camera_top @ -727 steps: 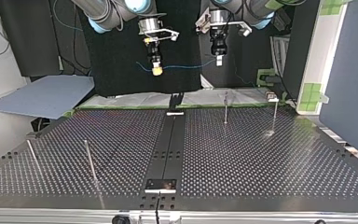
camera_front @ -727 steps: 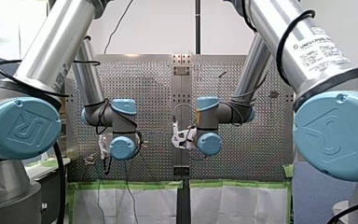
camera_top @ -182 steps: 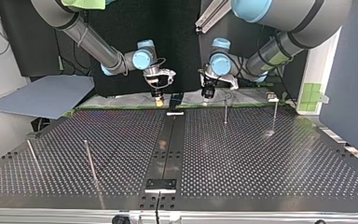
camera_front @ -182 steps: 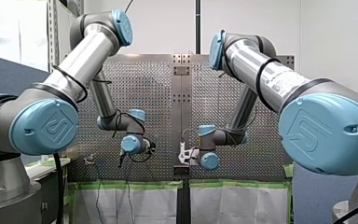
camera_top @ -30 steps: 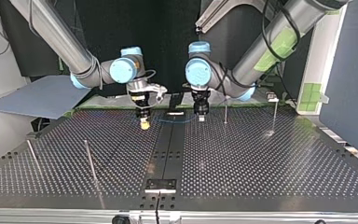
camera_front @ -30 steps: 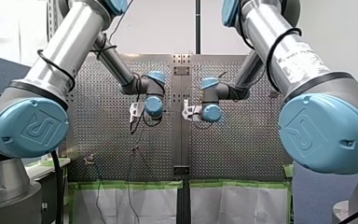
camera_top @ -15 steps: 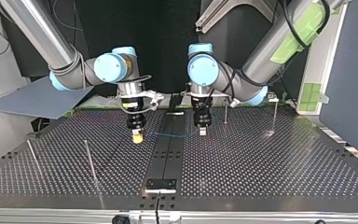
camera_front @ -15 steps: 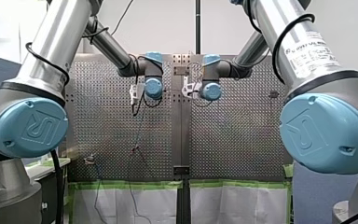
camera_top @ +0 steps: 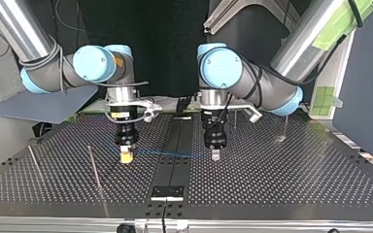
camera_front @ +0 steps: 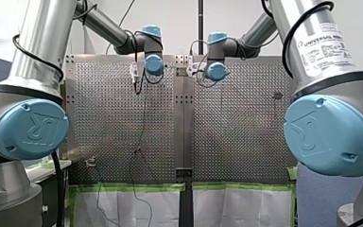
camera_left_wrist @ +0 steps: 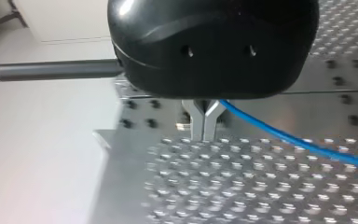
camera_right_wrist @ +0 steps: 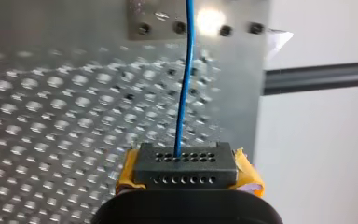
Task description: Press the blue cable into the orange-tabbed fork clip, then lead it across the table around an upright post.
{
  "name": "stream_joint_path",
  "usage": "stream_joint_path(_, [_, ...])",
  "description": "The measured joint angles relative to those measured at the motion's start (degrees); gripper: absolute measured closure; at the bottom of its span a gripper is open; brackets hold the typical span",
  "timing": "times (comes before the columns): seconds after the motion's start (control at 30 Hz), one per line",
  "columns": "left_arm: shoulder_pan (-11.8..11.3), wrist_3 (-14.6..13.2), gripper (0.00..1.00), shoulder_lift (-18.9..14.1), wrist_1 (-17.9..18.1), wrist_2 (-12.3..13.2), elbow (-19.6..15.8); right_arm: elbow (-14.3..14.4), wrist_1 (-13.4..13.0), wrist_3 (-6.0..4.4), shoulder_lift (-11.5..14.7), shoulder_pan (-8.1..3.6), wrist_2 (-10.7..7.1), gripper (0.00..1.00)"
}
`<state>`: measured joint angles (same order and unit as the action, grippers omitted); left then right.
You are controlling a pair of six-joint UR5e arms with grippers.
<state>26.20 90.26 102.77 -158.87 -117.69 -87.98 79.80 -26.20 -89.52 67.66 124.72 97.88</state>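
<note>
Both arms have carried the blue cable [camera_top: 175,153] away from the rear edge of the tabletop [camera_top: 281,184], where they hung earlier, and nearer the top view's camera. The cable now runs taut and level just above the dark centre strip [camera_top: 174,170], crossing it squarely. My right jaws, with yellow pads [camera_right_wrist: 249,177], stand to the strip's left in the top view. They are clenched on the cable, which runs straight ahead from between them in the right wrist view. My left jaws, metal fingers [camera_left_wrist: 204,122] pressed together, stand just to the strip's right and grasp the cable there. A thin upright post [camera_top: 93,167] stands farther to the strip's left, apart from the cable.
</note>
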Motion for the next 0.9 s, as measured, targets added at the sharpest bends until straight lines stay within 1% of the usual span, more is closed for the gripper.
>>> stream_joint_path(0.17, [0.0, -0.3, 1.00, -0.3, -2.4, 0.4, 2.5, -0.5, 1.4, -0.22, 1.8, -0.27, 1.18, 1.00])
stream_joint_path(0.37, [0.0, -0.3, 1.00, -0.3, -3.1, 2.4, 3.4, -0.6, 3.7, -0.53, 4.1, -1.33, 3.27, 1.00])
stream_joint_path(0.47, [0.0, -0.4, 1.00, -0.2, -3.4, 3.0, 4.1, -0.6, 5.0, -0.56, 5.1, -2.09, 4.44, 1.00])
stream_joint_path(0.57, [0.0, -0.3, 1.00, -0.2, -4.6, 4.2, 5.4, -0.6, 6.2, -0.73, 6.2, -3.41, 5.05, 1.00])
stream_joint_path(0.7, [0.0, 0.0, 1.00, -0.1, -6.5, 5.9, 7.5, -0.6, 7.9, -1.13, 7.4, -5.62, 5.29, 1.00])
stream_joint_path(0.77, [0.0, 0.2, 1.00, 0.1, -7.4, 6.5, 8.7, -0.6, 8.2, -1.27, 7.7, -6.55, 5.35, 1.00])
stream_joint_path(0.8, [0.0, 0.3, 1.00, 0.3, -7.7, 6.7, 9.2, -0.6, 8.4, -1.36, 7.8, -7.20, 5.37, 1.00])
stream_joint_path(0.9, [0.2, 0.5, 1.00, 1.4, -9.1, 7.7, 10.8, -0.6, 8.5, -1.55, 7.8, -8.59, 5.39, 1.00])
